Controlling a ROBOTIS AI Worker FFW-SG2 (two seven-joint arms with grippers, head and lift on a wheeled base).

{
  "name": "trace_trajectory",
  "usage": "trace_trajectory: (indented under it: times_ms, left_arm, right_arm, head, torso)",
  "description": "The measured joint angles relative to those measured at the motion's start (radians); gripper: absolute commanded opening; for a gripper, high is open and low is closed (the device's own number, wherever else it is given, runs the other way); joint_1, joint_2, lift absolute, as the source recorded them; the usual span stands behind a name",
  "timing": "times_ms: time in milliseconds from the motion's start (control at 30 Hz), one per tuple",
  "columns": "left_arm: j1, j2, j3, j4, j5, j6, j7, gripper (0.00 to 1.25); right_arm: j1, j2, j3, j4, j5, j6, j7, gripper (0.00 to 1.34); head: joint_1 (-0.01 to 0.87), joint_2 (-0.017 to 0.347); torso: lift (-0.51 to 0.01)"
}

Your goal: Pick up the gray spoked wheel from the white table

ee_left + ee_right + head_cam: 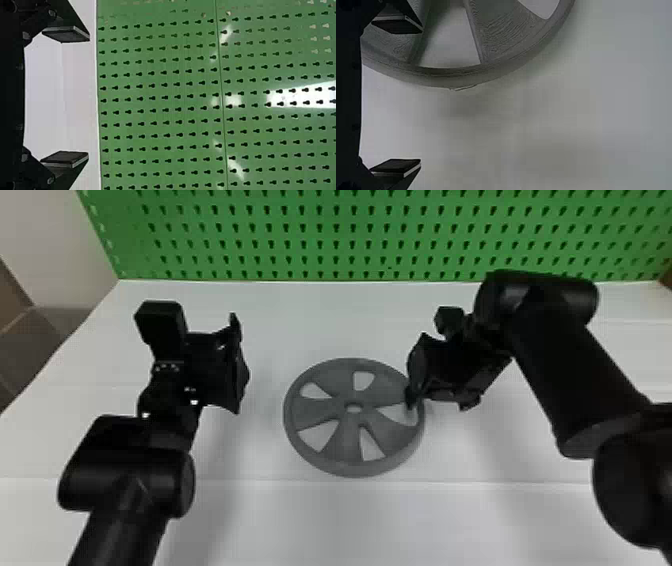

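Note:
The gray spoked wheel (345,442) lies flat on the white table (320,520), near its middle. Left of the wheel and apart from it, my left gripper (242,365) is open with nothing between its fingers; the left wrist view also has this left gripper (88,96). My right gripper (440,403) stands open at the wheel's right edge, one fingertip (410,397) over the rim area. In the right wrist view the right gripper (420,97) has one finger overlapping the wheel (502,35) and the other outside its rim; contact cannot be told.
A green perforated board (350,235) rises along the table's back edge. Both black arms reach in over the table, one on each side of the wheel. Brown flooring (30,345) shows beyond the table's left edge.

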State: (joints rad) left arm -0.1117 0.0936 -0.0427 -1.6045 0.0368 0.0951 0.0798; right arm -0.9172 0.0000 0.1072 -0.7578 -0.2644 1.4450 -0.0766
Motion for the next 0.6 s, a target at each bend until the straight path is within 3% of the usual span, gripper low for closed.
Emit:
trace_trajectory:
  times_ms: [600]
  left_arm:
    - [-0.002, 0.0, 0.001, 0.0, 0.002, 0.0, 0.0, 1.02]
  right_arm:
    - [0.01, 0.0, 0.093, 0.019, -0.063, -0.078, 0.0, 1.2]
  head:
    - [0.782, 0.057]
  torso:
    - [-0.097]
